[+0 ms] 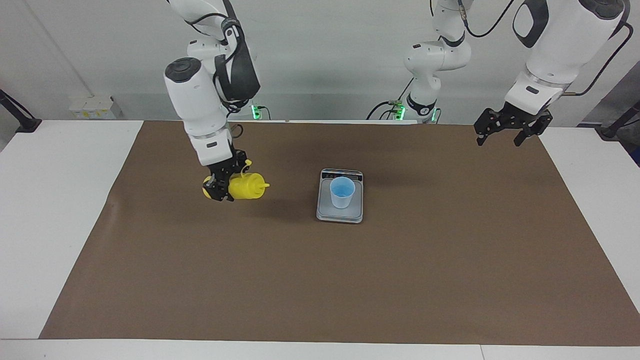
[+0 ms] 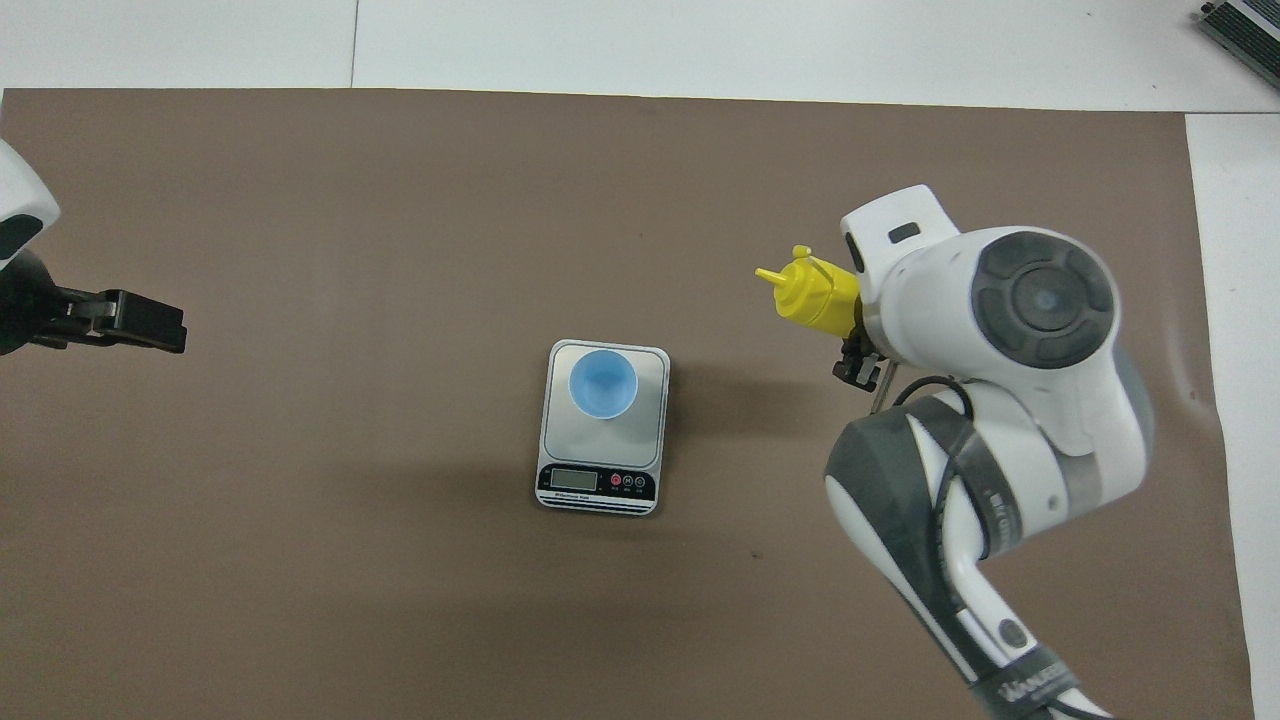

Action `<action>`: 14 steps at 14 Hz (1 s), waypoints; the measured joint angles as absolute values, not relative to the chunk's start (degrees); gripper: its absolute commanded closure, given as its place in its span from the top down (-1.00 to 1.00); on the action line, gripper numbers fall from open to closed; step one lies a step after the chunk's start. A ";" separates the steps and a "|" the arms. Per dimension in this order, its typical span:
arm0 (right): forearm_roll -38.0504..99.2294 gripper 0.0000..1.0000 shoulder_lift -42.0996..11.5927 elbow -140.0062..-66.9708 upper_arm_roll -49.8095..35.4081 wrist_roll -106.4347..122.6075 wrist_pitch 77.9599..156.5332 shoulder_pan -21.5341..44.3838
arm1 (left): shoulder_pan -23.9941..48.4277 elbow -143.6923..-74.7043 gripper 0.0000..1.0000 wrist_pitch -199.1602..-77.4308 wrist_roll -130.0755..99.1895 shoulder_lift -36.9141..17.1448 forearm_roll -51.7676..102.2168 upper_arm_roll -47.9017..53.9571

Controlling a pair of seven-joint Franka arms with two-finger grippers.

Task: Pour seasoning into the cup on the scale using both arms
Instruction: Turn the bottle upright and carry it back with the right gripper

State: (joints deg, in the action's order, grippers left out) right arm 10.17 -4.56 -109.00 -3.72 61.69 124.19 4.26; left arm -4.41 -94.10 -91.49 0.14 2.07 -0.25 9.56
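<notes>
My right gripper [image 1: 220, 185] is shut on the yellow seasoning bottle [image 1: 243, 186] and holds it on its side high above the brown mat, nozzle pointing toward the scale. In the overhead view the bottle's nozzle end [image 2: 812, 291] shows beside the right wrist, which hides the rest. The pale blue cup [image 1: 342, 192] stands upright on the silver scale [image 1: 340, 214], apart from the bottle; cup [image 2: 603, 382] and scale [image 2: 651, 432] also show from above. My left gripper [image 1: 500, 137] hangs open and empty over the mat's edge at the left arm's end, waiting; it also shows in the overhead view [image 2: 150, 325].
A brown mat [image 1: 320, 280] covers most of the white table [image 1: 60, 200]. The scale's display strip [image 2: 596, 483] faces the robots. Nothing else lies on the mat.
</notes>
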 measured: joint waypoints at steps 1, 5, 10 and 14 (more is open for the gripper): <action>13.97 -1.00 -4.74 -109.40 -3.71 64.88 124.26 2.68 | -4.41 -94.10 1.00 -91.49 0.14 2.07 -0.25 9.47; 33.89 -1.00 -7.98 -111.53 -3.68 79.95 128.12 -1.40 | -4.41 -94.10 1.00 -91.49 0.13 2.07 -0.25 9.34; 56.26 -1.00 -12.21 -114.76 -3.67 96.83 129.48 -5.08 | -4.43 -94.10 1.00 -91.49 0.12 2.07 -0.25 9.10; 69.73 -1.00 -14.71 -117.75 -3.68 109.81 129.47 -6.38 | -4.44 -94.10 1.00 -91.49 0.12 2.07 -0.25 9.10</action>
